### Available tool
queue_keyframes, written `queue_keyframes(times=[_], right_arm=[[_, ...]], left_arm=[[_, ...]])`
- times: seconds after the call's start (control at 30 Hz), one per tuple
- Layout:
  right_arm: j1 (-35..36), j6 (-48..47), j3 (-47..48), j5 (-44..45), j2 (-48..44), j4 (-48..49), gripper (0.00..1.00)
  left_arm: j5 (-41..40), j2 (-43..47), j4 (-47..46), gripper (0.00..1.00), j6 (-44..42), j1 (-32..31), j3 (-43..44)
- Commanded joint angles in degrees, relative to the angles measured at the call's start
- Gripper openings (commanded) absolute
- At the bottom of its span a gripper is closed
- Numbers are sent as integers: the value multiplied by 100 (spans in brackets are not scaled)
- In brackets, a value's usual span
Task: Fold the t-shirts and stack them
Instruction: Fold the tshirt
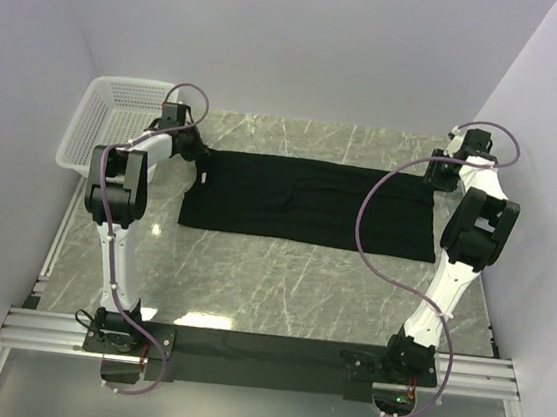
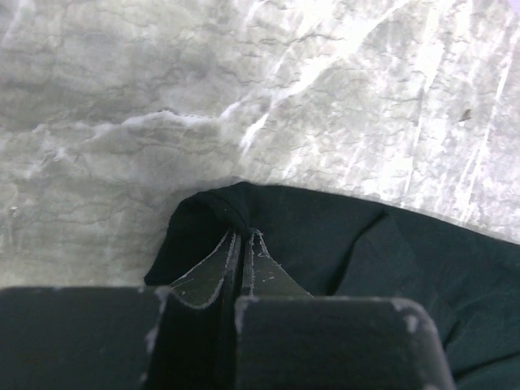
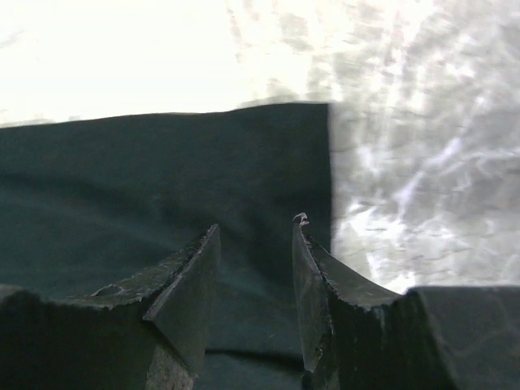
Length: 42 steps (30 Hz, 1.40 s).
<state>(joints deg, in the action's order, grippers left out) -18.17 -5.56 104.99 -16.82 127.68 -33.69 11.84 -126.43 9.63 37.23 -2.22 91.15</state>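
Across the middle of the frame in the top view: a black cloth t-shirt, laid out as a long flat band on the grey marbled table top. Clearly wider than the white plastic mesh basket at the upper left. Basket and cloth apart, near each other only at the band's left end.

At the band's upper left corner, the left gripper, down on the cloth. From the left wrist camera, pinched tight: jaws together at lower centre of the frame, with a small ridge of black fabric caught between the fingertips and raised into a peak. Remaining cloth spread toward the lower right; bare marble over the whole upper half.

At the band's upper right corner, the right gripper. From the right wrist camera, parted to a middling gap, both fingers poised over the fabric just inside its straight right-hand edge, not clamped on it. Cannot tell whether the tips touch the cloth. Dark fabric across the left and centre of that frame, its corner at upper centre, marble to the right.
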Motion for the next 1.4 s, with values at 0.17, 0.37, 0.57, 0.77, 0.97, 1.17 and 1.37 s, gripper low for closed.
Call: queue_keyframes(times=[0.17,0.37,0.57,0.77,0.97,1.17,1.37], right_arm=[[-72,73,504,671,336,-58,47],[-72,91,768,724,538,-15,47],[-63,73,953,627,750,-67,47],[-63,38,1164,575,961,-216,44],[-63,-33,1322,373,1057,-322,24],[-134,38,1243,328,917,-138,0],[-204,20,1147,557,803,91,0]], left_arm=[[275,-48,-269,1,109,28,350],[337,-101,-242,1,109,55,465],[469,-206,-251,1,135,55,588],[601,-233,-400,1,293,72,588],[644,-285,-444,1,442,81,684],[539,-303,-646,1,793,134,676],[513,-338,-918,1,1294,213,588]])
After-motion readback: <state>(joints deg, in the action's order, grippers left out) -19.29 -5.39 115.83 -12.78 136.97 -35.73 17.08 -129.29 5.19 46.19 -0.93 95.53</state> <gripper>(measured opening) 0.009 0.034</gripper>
